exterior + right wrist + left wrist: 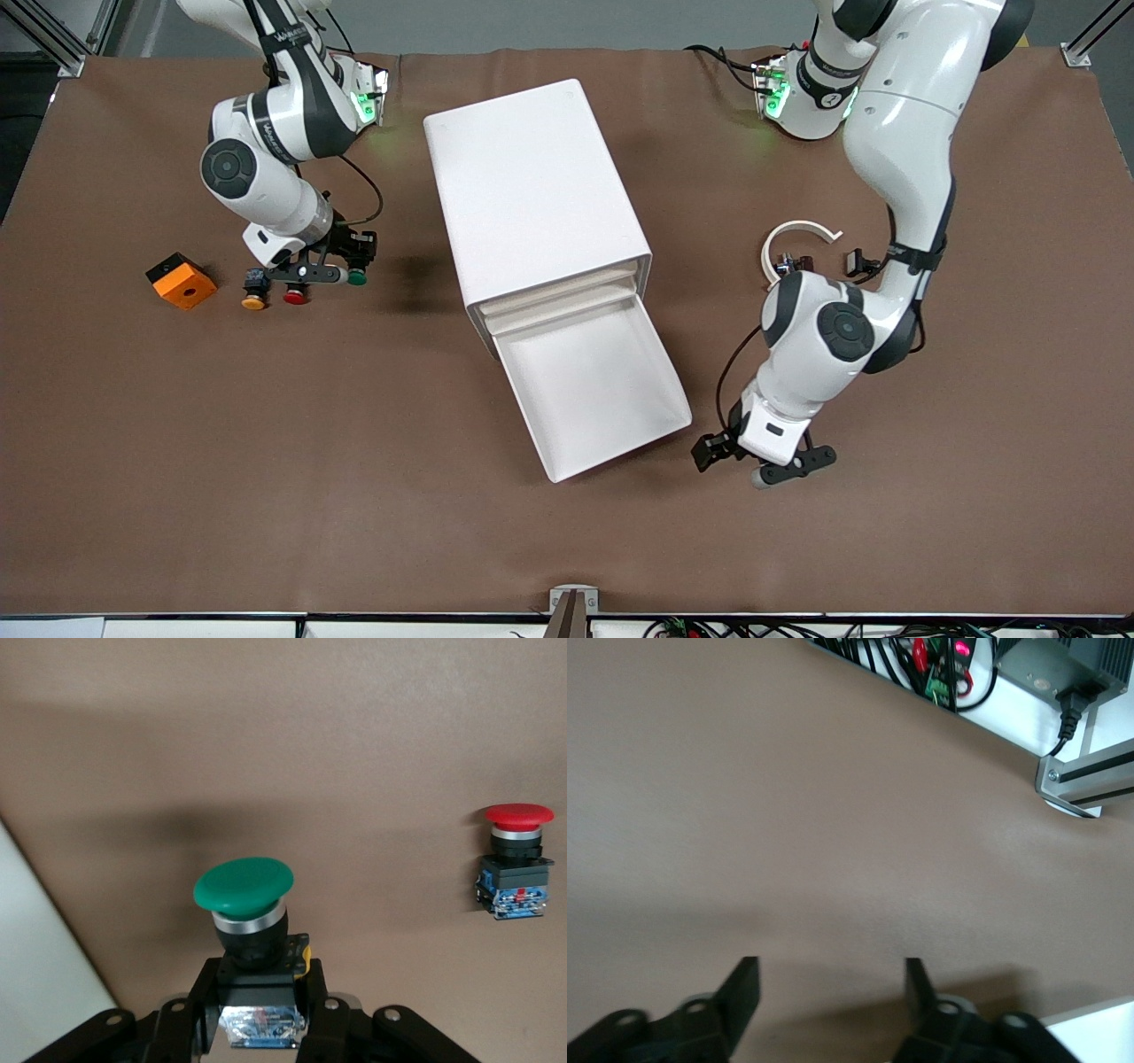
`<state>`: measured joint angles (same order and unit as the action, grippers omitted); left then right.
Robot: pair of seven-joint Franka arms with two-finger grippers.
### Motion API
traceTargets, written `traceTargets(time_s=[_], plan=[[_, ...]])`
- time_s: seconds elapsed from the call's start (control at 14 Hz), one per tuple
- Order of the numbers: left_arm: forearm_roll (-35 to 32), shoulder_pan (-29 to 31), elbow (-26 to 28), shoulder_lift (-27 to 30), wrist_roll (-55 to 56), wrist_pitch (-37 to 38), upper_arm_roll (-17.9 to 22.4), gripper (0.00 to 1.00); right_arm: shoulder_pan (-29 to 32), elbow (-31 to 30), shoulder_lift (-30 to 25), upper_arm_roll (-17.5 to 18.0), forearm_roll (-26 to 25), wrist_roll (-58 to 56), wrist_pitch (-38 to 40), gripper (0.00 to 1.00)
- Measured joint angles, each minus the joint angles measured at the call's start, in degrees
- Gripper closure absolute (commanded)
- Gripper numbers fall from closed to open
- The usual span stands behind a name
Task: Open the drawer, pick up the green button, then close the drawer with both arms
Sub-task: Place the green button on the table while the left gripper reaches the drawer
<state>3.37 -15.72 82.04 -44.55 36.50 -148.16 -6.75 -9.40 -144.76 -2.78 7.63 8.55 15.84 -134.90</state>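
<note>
The white cabinet point(532, 186) stands mid-table with its lowest drawer point(594, 390) pulled far out toward the front camera; nothing shows in the tray. My right gripper point(347, 260) point(259, 1010) is shut on the dark body of the green-capped button point(357, 277) point(244, 886), well above the table toward the right arm's end, beside the red button. My left gripper point(760, 462) point(831, 992) hangs over bare table beside the drawer's front corner, toward the left arm's end. Its fingers point(740, 988) are apart with nothing between them.
A red-capped button point(295, 297) point(514, 864) and a yellow-capped one point(254, 301) stand next to the green one. An orange block point(182, 281) lies beside them toward the table's end. A white open ring point(797, 239) lies by the left arm.
</note>
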Motion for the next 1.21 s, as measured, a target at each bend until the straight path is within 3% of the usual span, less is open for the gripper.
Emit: traceTargets(time_s=[0.36, 0.57, 1.21], plan=[[0.0, -2.7, -1.3, -4.1, 1.9, -4.2, 0.0, 0.88, 3.9, -5.5, 0.0, 0.0, 0.0, -6.4, -5.9, 1.0], [0.0, -3.3, -1.6, -4.6, 2.0, -4.5, 0.0, 0.89, 7.7, -6.9, 0.4, -0.1, 0.0, -10.6, -7.9, 1.0], [0.1, -6.0, -2.2, -5.9, 3.3, -4.7, 0.2, 0.89, 7.9, -8.2, 7.2, 0.1, 0.0, -10.8, -13.3, 1.0]])
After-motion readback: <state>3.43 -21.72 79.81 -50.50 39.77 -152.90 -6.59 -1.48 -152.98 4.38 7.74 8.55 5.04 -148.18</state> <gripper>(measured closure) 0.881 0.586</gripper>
